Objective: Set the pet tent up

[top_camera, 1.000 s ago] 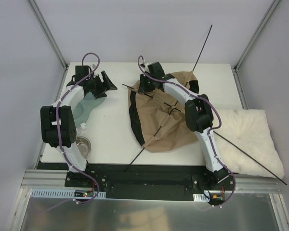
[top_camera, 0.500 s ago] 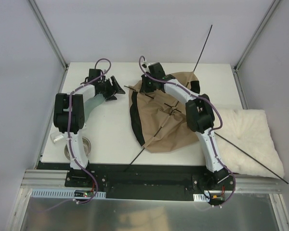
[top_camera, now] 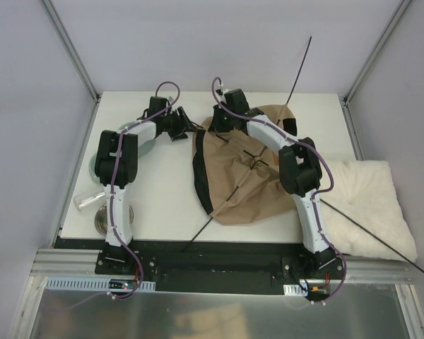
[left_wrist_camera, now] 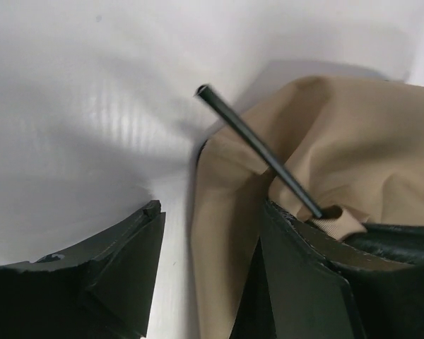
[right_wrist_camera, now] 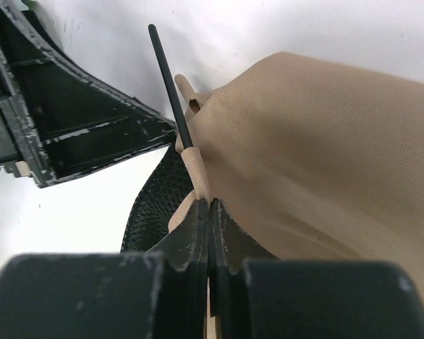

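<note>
Lying at the lower left of the top view, near the table's (top_camera: 162,191) left edge: a clear cup (top_camera: 85,201). Hovering in the upper middle with fingers spread apart: the left end effector (left_wrist_camera: 208,229), just left of a black pole (left_wrist_camera: 261,152) poking out of the tent's tan sleeve (left_wrist_camera: 336,222). Pinching that sleeve's edge between pressed-together fingers, right beside it: the right end effector (right_wrist_camera: 208,210). Sprawling crumpled across the centre of the table: the tent (top_camera: 251,180). Resting at the right edge: a fluffy white cushion (top_camera: 364,201).
</note>
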